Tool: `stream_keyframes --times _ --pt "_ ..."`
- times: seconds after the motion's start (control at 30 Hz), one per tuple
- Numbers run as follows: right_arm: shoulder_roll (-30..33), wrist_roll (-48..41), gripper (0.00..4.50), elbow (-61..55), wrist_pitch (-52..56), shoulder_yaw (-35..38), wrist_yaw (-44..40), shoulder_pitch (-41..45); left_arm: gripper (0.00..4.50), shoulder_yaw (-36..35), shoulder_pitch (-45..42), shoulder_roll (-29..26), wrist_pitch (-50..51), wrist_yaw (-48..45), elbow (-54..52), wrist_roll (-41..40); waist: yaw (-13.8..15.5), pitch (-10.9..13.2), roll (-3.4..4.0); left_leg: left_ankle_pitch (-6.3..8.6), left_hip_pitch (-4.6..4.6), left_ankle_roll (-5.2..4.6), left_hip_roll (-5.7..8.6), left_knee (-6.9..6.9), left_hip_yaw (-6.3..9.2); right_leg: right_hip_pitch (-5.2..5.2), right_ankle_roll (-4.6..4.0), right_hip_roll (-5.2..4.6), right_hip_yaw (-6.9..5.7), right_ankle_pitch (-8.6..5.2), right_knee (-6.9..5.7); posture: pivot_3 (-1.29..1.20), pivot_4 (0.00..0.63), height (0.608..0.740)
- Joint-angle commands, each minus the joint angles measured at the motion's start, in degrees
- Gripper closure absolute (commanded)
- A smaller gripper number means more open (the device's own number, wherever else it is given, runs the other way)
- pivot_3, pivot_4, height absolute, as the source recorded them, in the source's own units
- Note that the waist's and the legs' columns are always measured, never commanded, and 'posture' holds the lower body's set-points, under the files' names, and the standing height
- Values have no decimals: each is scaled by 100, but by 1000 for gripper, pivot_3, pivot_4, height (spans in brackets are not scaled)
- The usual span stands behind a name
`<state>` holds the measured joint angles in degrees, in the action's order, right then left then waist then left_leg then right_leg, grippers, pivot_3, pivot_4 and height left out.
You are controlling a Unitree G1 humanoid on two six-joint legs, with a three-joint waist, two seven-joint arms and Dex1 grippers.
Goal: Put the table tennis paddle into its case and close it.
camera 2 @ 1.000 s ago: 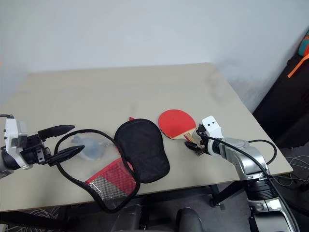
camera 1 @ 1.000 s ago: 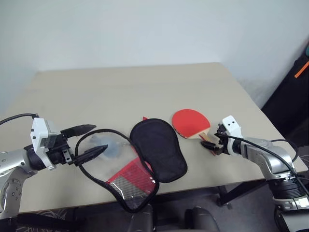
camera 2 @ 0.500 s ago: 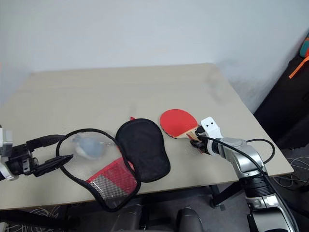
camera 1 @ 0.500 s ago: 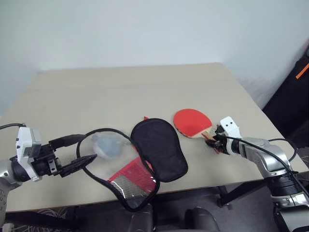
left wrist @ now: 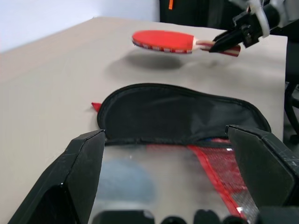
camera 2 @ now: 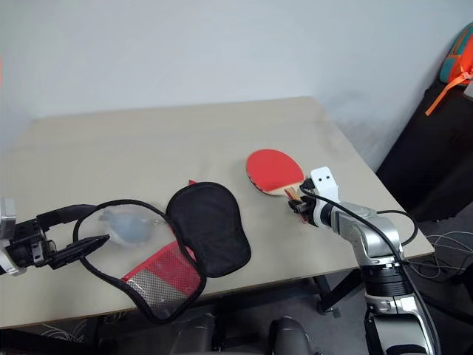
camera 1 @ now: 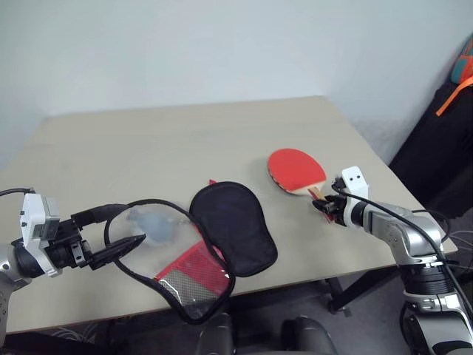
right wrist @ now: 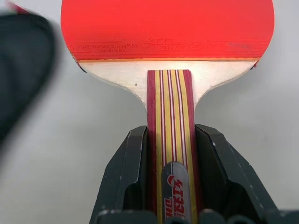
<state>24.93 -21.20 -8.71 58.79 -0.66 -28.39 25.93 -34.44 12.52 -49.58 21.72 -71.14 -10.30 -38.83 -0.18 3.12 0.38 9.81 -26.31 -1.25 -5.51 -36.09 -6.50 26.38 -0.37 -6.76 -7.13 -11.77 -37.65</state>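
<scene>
The table tennis paddle (camera 1: pixel 295 169) is a flat bat with a round, smooth red rubber face and a pale wooden neck. Its handle has red, yellow and dark stripes. The right gripper (right wrist: pixel 169 186) is clamped on that handle, one black finger on each side. The paddle is up in the air (its shadow lies on the table (camera 1: pixel 162 140) under it), at the table's right side, near the case.

The case (camera 1: pixel 188 244) lies spread open on the smooth tan table, near the front edge. It is soft and shaped like a big paddle. One half is plain black cloth. The other half has a clear shiny panel, a red part with black mesh, and a black zip rim all around. Under the clear panel sits a small whitish, see-through wad (camera 1: pixel 151 224).

The left gripper (camera 1: pixel 118 229) has its two black fingers spread wide apart. They hover in the air above the case's left end, holding nothing.
</scene>
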Motion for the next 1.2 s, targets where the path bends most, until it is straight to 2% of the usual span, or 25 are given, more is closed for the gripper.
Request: stream_keyframes --times 0.03,0.47,1.2 --pt "-81 -388 3363 -787 371 -24 -83 131 0 -80 -96 -50 -101 40 -89 -17 16 2 6 7 16 12 -5 4 1 -1 -7 1 -10 -5 13 0 0 706" --pt "-739 -970 3363 -1837 1816 -410 299 67 0 -1 -120 -19 -158 67 -61 11 36 4 6 11 -3 17 -12 -40 67 -31 -10 21 -56 -4 19 0 0 706" --pt "-1995 -561 3363 -1357 2550 -949 1492 255 0 244 -188 21 -269 188 -57 40 35 4 7 11 -18 20 -40 -36 65 -16 -19 58 -50 1 25 0 0 706"
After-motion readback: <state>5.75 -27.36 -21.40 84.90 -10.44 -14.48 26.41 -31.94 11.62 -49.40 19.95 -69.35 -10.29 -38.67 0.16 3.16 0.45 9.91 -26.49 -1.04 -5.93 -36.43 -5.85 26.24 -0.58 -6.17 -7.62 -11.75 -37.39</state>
